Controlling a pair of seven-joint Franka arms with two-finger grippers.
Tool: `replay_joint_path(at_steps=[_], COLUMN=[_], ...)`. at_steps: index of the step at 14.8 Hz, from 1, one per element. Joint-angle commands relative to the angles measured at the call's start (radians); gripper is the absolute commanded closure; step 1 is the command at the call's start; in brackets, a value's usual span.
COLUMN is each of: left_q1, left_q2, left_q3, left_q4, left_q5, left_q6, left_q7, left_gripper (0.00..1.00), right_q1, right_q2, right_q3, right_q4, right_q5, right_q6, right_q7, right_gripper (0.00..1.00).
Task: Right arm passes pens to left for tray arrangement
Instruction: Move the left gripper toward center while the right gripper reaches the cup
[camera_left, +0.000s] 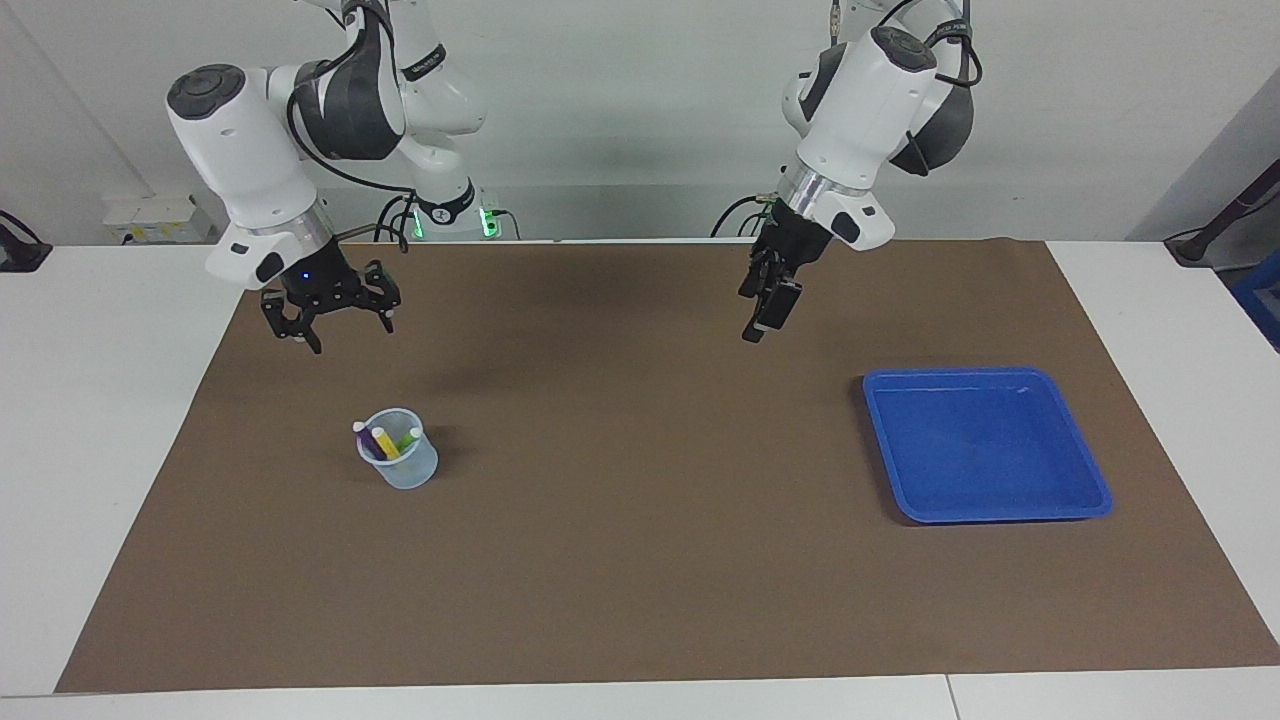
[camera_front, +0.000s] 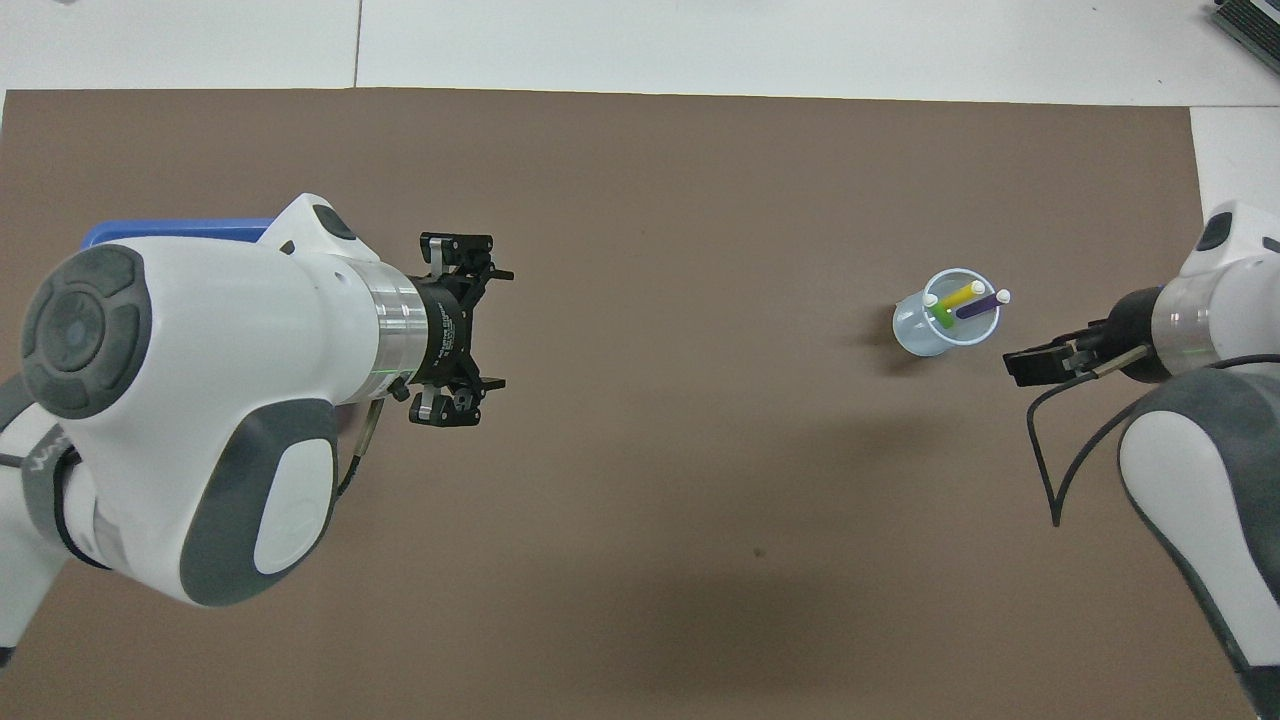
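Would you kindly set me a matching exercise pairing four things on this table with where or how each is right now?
Things:
1. pens
2. tray
3. right gripper
4. left gripper

States:
A. empty, toward the left arm's end
B. open, over bare mat near the tray
C. standing in the cup
D. open, over the mat near the cup

Pairs: 1-C, 2-A, 3-D, 4-B
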Motion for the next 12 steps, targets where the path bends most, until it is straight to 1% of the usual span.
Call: replay_joint_path(at_steps=[1,3,5,8,12], left_q1=[-0.029,-0.025,-0.025,-0.04,-0.083], left_q2=[-0.031,-0.028,-0.028,-0.027,-0.016], left_q3=[0.013,0.015,0.015,0.013,0.013], left_q4=[-0.074,-0.078,-0.084,-0.079,-0.081], left_q5=[-0.02,-0.02,-0.02,-0.02,-0.02], left_q6=[0.089,0.095,0.094,0.085,0.141], left_q7=[-0.064,-0.063,-0.066,-0.075,-0.12], left_gripper=[0.0,0.0,0.0,0.0,0.0], right_q1=[-0.04,-0.048,-0.042,-0.018,0.004], right_q2=[0.065,0.111,0.14,0.155,0.183], right_q3=[0.007,0.007,0.007,0.01,0.01], right_q4=[0.001,0.005,0.006,0.008,0.008], right_q5=[-0.008,-0.009,-0.022,-0.107,-0.128], right_q6=[0.061,0.09,0.124,0.161,0.205], right_q7=[-0.157,-0.259,-0.329,-0.377,-0.448], right_gripper=[0.0,0.0,0.0,0.0,0.0])
